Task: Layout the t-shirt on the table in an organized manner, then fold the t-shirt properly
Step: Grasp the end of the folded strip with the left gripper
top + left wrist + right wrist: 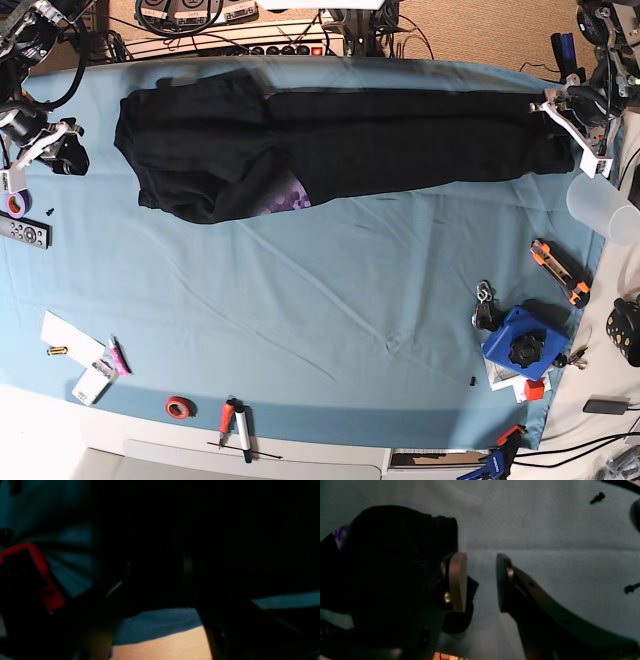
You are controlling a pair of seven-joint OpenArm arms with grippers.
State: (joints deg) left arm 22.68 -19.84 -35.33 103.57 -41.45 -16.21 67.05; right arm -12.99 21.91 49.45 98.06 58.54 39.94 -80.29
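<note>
The black t-shirt [400, 135] lies stretched in a long band across the far part of the table [300, 300], bunched at its left end where a purple print [290, 197] shows. My right gripper [480, 582] stands open over the blue cloth with nothing between its fingers, and black shirt fabric [390, 567] lies just beside one finger [457, 580]. In the base view it sits left of the shirt [55, 145]. My left gripper [572, 125] is at the shirt's right end. The left wrist view is mostly dark fabric [175, 542], and the jaws cannot be made out.
A clear cup [600, 205], an orange knife [560, 270] and a blue box [520, 340] sit at the right edge. A remote [22, 232] and purple tape [15, 203] lie at the left. Red tape [180, 407] and screwdrivers [235, 425] lie near the front. Black screws [597, 498] lie beside my right gripper.
</note>
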